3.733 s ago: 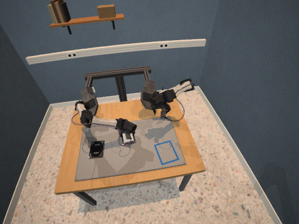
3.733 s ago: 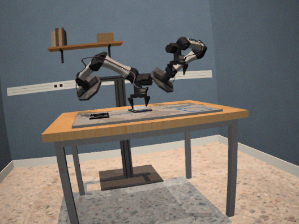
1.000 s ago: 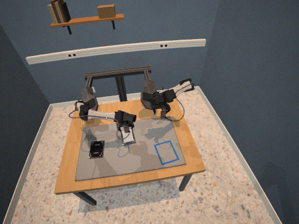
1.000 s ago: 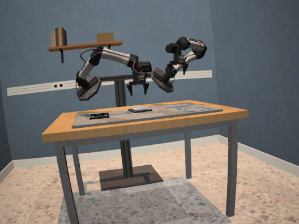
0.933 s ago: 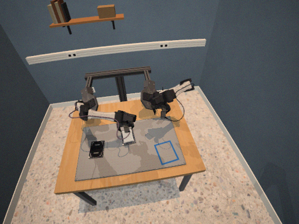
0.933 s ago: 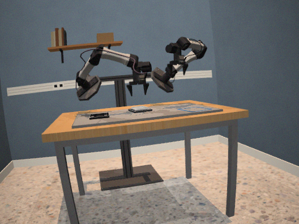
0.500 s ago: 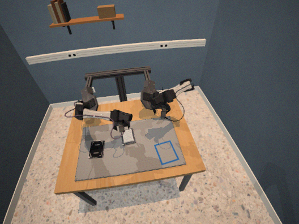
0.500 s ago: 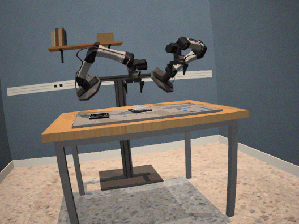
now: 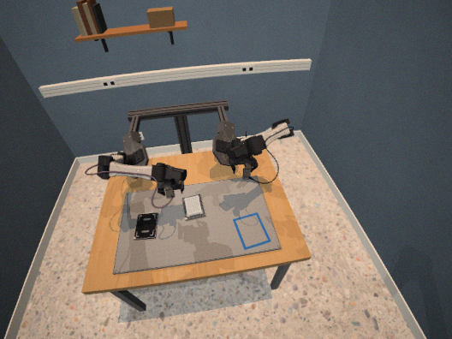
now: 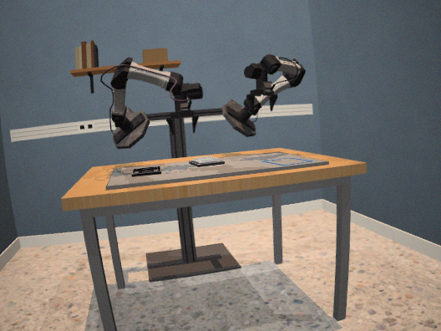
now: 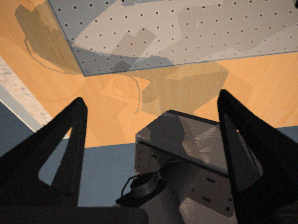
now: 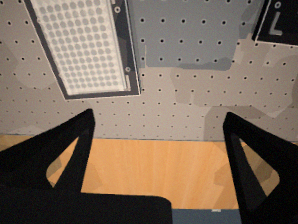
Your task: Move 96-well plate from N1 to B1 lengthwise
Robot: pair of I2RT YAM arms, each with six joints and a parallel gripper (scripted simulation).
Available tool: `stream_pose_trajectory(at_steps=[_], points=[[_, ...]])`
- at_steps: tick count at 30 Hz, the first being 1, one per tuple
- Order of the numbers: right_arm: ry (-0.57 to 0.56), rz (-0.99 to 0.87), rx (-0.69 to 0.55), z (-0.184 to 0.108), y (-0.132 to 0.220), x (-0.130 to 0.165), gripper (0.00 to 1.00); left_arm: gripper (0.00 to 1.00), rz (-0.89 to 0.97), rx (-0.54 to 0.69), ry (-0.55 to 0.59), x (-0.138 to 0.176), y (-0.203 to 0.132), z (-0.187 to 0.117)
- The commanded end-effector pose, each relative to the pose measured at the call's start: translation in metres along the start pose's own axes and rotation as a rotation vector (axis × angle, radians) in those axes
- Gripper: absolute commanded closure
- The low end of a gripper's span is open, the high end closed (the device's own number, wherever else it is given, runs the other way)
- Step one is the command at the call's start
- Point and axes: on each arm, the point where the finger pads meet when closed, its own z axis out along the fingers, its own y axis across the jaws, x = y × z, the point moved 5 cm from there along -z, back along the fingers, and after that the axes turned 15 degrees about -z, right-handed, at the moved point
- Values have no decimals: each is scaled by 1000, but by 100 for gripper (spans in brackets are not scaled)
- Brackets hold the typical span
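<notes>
The white 96-well plate (image 9: 193,205) (image 10: 206,160) (image 12: 80,47) lies flat in a dark nest (image 9: 195,217) near the mat's middle. A black nest-like holder (image 9: 146,226) (image 10: 146,169) without a plate lies to its left in the top view. The blue taped outline (image 9: 258,245) is at that view's right, with nothing in it. My right gripper (image 9: 172,191) (image 10: 183,129) (image 12: 159,117) is open and empty, high above the table, on the arms' side of the plate and offset from it. My left gripper (image 9: 245,172) (image 10: 262,109) (image 11: 149,99) is open and empty, high near the arms' table edge.
A grey perforated mat (image 9: 163,257) (image 11: 260,30) lies on the wooden table (image 9: 100,274) (image 10: 217,185). The left arm's base shows below the fingers in the left wrist view. A wall shelf (image 9: 128,31) is behind the arms.
</notes>
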Motion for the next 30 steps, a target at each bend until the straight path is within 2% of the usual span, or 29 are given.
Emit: stream_pose_trajectory(at_steps=[1, 30], points=[[-8, -18, -14, -14, -7, 9, 0, 0, -11, -70, -14, -4, -2, -6], [0, -19, -6, -59, -121, 49, 0, 0, -11, -70, -14, -4, -2, -6]])
